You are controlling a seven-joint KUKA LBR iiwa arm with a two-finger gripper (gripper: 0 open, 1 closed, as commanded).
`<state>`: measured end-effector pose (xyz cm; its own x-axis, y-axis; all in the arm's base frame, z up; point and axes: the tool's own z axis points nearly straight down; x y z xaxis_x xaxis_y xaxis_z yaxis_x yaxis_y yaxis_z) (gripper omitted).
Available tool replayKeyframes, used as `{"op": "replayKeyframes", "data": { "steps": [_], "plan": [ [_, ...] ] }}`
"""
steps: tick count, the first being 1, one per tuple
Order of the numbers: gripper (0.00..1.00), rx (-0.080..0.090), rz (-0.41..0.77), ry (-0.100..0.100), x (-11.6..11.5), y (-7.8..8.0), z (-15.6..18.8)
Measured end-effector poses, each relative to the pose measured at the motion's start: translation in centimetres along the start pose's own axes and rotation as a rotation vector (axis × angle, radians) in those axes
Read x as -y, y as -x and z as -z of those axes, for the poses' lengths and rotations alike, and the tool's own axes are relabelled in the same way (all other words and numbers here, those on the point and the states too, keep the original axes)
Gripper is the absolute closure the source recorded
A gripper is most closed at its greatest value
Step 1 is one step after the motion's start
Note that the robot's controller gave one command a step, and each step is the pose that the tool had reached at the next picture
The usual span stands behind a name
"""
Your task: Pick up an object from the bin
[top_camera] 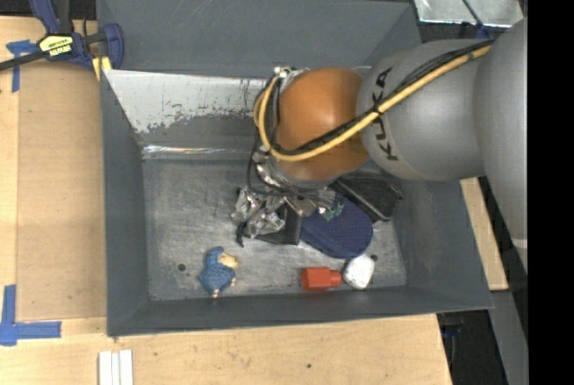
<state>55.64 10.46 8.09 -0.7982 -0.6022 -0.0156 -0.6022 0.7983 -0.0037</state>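
Place: a robotics lab, set up as a picking test cell.
Robot: a grey industrial arm (448, 114) lettered KUKA reaches into the grey metal bin (126, 222) from the bin's right side, with an orange cover (314, 118) and a yellow cable (404, 83) at its wrist.
Bin: bare sheet metal, its floor scratched and worn.
Contents: unrelated odds near the bin's front wall, namely a blue toy figure (215, 271), a red block (319, 278) and a white lump (360, 272).

The grey bin (269, 42) is showing scuffed pale streaks; a blue-and-yellow figure (216, 271), a red block (319, 278), a white lump (360, 272) and a navy oval pad (345, 232) are lying in it.
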Motion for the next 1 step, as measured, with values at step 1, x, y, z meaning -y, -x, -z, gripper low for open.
{"op": "replayKeyframes", "data": {
  "steps": [1],
  "plan": [
    [1.0,-0.004,-0.004,-0.001,0.07,1.04,9.39]
  ]
}}
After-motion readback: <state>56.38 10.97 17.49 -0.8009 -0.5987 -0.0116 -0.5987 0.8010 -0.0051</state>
